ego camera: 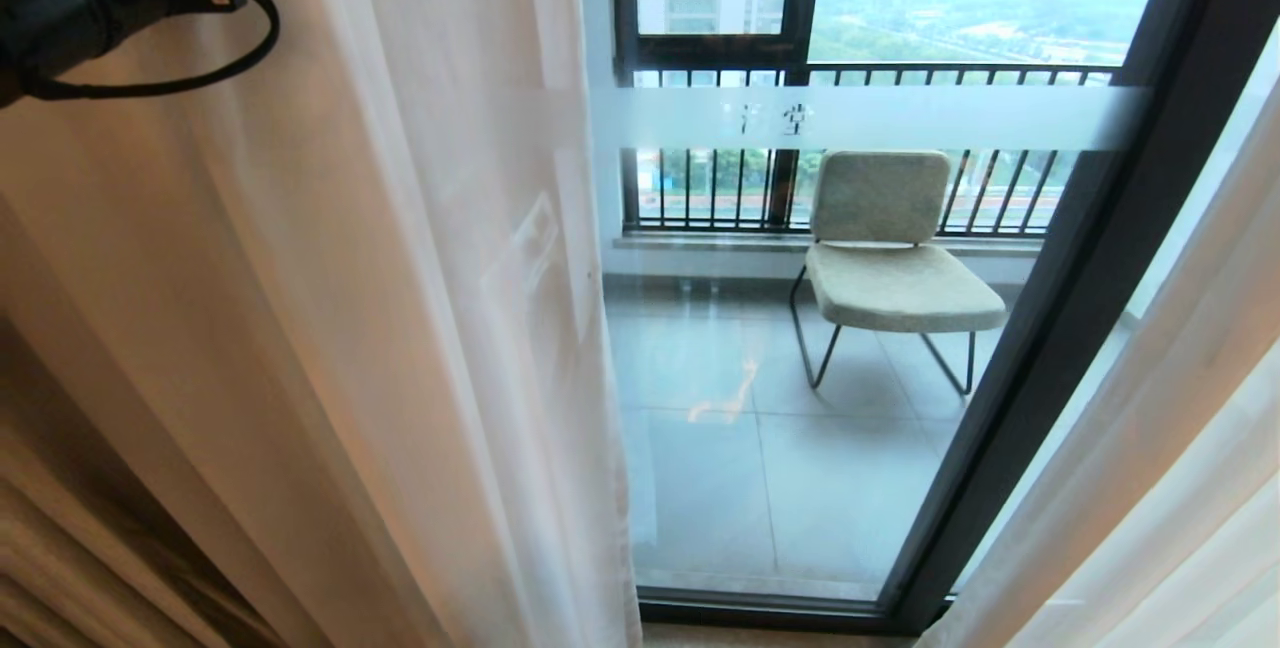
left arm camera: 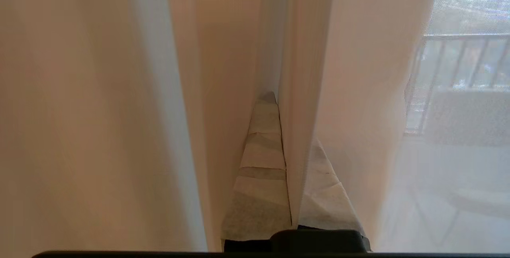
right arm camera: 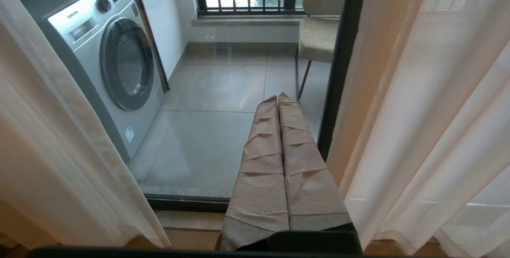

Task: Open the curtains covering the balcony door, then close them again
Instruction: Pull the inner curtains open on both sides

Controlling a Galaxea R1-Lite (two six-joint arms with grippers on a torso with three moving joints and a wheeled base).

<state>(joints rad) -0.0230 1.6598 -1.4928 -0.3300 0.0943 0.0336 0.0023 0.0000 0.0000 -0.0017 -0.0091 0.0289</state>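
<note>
**Left hand holds a fold of the sheer, curtains parted in the middle**

The left hand (left arm camera: 285, 158) is clenched on a fold of the sheer curtain (left arm camera: 303, 90); in the left wrist view one fold of the thin fabric runs between its two wrapped fingers (left arm camera: 263, 162), and more pleats hang on both sides of it. The right hand (right arm camera: 279, 146) is clenched on nothing, its fingers pressed together, and it points toward the balcony door (ego camera: 1050, 328) through the gap between the two sheer panels.

The curtains are parted: bare glass of the door shows in the middle, with a chair (ego camera: 890, 258) on the balcony beyond it and a washing machine (right arm camera: 107, 59) to one side. One panel hangs at the side of the left hand, the other (ego camera: 1150, 488) at the side of the right hand.

I judge that the work stands between opening and closing. The next move probably calls for a sideways pull along the rail, keeping the grip firm so the light fabric does not slip out.

The panels hang straight down, with their long axis vertical and the pleats running from top to floor.
</note>
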